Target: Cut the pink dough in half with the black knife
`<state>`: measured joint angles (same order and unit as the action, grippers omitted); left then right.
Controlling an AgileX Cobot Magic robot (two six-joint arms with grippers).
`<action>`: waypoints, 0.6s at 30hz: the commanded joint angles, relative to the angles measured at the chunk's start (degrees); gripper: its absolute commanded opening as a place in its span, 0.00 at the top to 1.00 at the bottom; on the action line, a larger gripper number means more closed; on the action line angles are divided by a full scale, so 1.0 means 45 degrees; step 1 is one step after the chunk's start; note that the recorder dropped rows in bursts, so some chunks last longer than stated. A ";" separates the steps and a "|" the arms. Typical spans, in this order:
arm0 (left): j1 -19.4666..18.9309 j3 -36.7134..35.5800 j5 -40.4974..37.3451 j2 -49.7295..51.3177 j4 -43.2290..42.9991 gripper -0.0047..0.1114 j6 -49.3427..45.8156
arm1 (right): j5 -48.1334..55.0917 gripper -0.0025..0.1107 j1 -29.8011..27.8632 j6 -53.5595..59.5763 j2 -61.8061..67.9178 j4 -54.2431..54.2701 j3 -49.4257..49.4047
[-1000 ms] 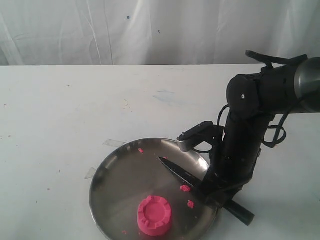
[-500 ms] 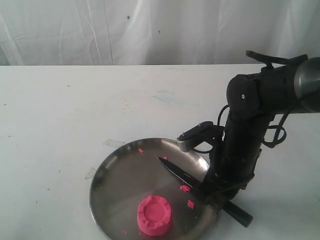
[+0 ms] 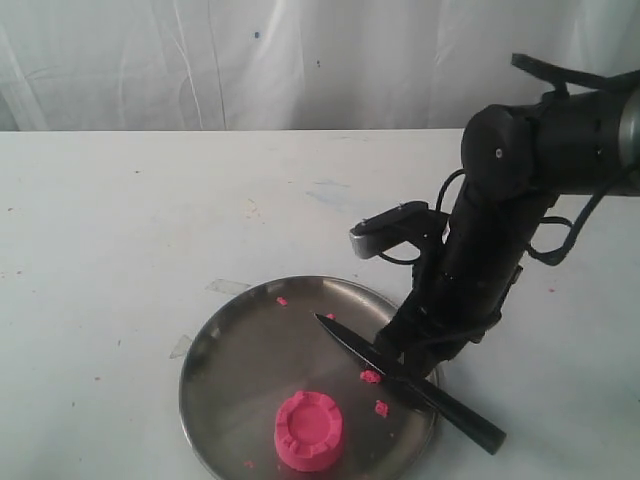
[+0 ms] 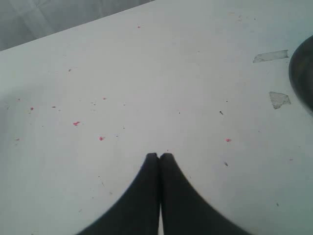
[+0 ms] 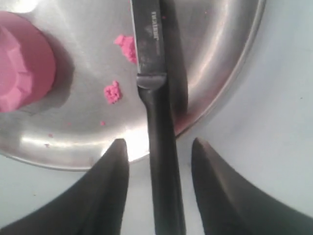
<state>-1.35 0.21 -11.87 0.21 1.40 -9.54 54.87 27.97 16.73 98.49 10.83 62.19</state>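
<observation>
The pink dough is one whole notched puck at the near side of the round steel plate. Across the plate's right rim lies the black knife, its blade over the plate and its handle out on the table. My right gripper hangs just above the handle, open, with a finger on each side and a gap to both. In the left wrist view my left gripper is shut on nothing over bare table; the exterior view does not show it.
Small pink crumbs lie on the plate beside the blade. Bits of clear tape stick to the white table left of the plate. A white curtain hangs behind the table.
The right arm has lifted up and back from the knife, uncovering more of the handle. Knife and dough have stayed where they were.
</observation>
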 commanded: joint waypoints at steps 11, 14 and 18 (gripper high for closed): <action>0.0065 -0.0047 -0.0020 -0.0046 0.0058 0.96 0.0065 | 0.0522 0.67 0.1644 0.2031 -0.0553 0.2002 0.0134; 0.0065 -0.0047 -0.0020 -0.0046 0.0058 0.96 0.0065 | 0.0029 0.67 0.1500 0.1526 -0.0553 0.0731 0.0269; 0.0065 -0.0047 -0.0020 -0.0046 0.0058 0.96 0.0065 | -0.0708 0.67 0.0247 0.0506 -0.0525 -0.0287 0.0269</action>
<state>-1.35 0.21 -11.87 0.21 1.40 -9.54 53.65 33.11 21.45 96.60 12.77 63.19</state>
